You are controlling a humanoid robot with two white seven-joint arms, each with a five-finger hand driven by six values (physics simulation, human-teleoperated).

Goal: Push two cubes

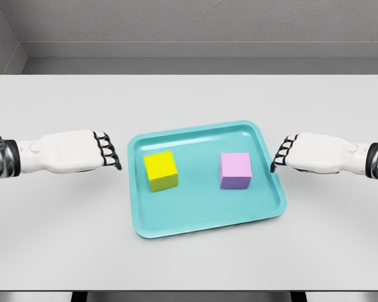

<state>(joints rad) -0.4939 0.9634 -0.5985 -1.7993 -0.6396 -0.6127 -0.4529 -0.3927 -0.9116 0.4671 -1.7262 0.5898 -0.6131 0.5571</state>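
Table: a big flat pale grey table (189, 100) holds everything.
Tray: a shallow teal plastic tray (201, 221) with a low raised rim lies in the middle of the table, turned a little.
Yellow cube: a bright yellow solid cube (160, 170) sits flat in the left half of the tray.
Pink cube: a soft pink solid cube (235, 170) sits flat in the right half of the tray, well apart from the yellow one.
Left hand: the white robot left hand (72, 151) is just outside the tray's left rim. Its dark fingers (107, 151) are curled down and hold nothing.
Right hand: the white robot right hand (312, 152) is just outside the tray's right rim. Its fingers are bent too and hold nothing.
How the cubes will feel: they look hard and light, with smooth sides. They will likely slide easily on the slick tray.
Where to push: I think low on the flat outer side of each cube is best. A high push could tip it.
Watch out: the fingers must clear the rim, or the tray may move.
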